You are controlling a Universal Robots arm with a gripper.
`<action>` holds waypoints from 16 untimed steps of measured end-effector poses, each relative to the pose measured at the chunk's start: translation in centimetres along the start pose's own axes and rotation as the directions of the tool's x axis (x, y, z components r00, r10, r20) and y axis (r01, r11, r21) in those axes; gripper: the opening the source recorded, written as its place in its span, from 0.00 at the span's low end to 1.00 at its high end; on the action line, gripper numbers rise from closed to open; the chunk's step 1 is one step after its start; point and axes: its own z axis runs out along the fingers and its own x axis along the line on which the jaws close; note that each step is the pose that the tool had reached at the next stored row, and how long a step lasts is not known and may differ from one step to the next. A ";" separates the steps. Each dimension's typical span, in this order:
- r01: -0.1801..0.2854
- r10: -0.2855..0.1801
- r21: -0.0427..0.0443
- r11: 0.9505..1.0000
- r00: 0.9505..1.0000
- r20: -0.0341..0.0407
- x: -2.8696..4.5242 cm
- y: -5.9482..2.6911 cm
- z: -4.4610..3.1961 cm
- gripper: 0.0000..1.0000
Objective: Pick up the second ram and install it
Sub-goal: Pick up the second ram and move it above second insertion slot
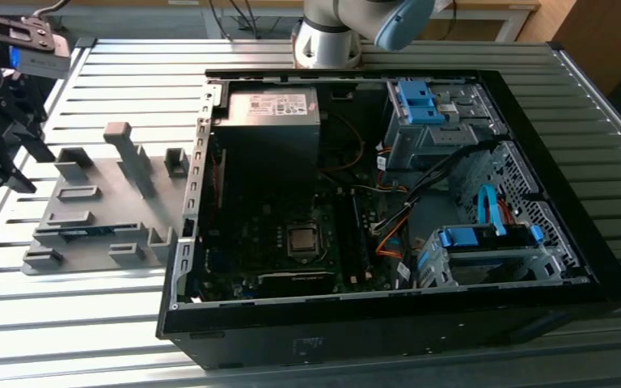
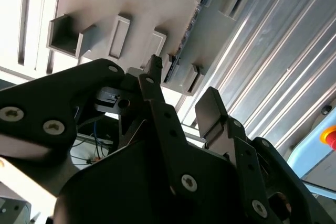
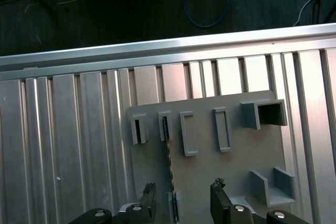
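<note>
The second ram [image 1: 86, 232] is a thin blue-green stick standing on edge in a slot of the grey holder block [image 1: 111, 190] on the slatted table, at the exterior view's left. My gripper [image 1: 9, 158] hovers above the table beyond the holder's left edge. In both wrist views its black fingers stand apart with nothing between them. The first wrist view has the ram [image 3: 169, 163] edge-on, running toward the gap of my gripper [image 3: 184, 199]. In the second wrist view the ram [image 2: 190, 24] lies past the fingertips [image 2: 153, 74] of my gripper [image 2: 181, 95].
An open black computer case [image 1: 569, 242] lies on the table at the exterior view's right, its motherboard [image 1: 300, 242] exposed, with cables and blue drive brackets [image 1: 419, 101]. The arm's base [image 1: 327, 40] stands behind it. The holder carries one tall upright post [image 1: 127, 153].
</note>
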 end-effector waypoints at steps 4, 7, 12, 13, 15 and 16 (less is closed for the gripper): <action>0.000 0.000 0.003 1.000 1.000 0.000 0.00 -0.01 0.23 0.53; 0.000 0.000 0.004 1.000 1.000 0.000 0.01 -0.01 0.52 0.53; 0.000 0.000 0.004 1.000 1.000 0.000 0.05 -0.02 1.35 0.53; 0.000 0.000 0.004 1.000 1.000 0.000 0.06 -0.03 1.52 0.53; 0.000 0.000 0.004 1.000 1.000 0.000 0.07 -0.03 1.87 0.53; 0.000 0.000 0.004 1.000 1.000 0.000 0.08 -0.03 2.06 0.53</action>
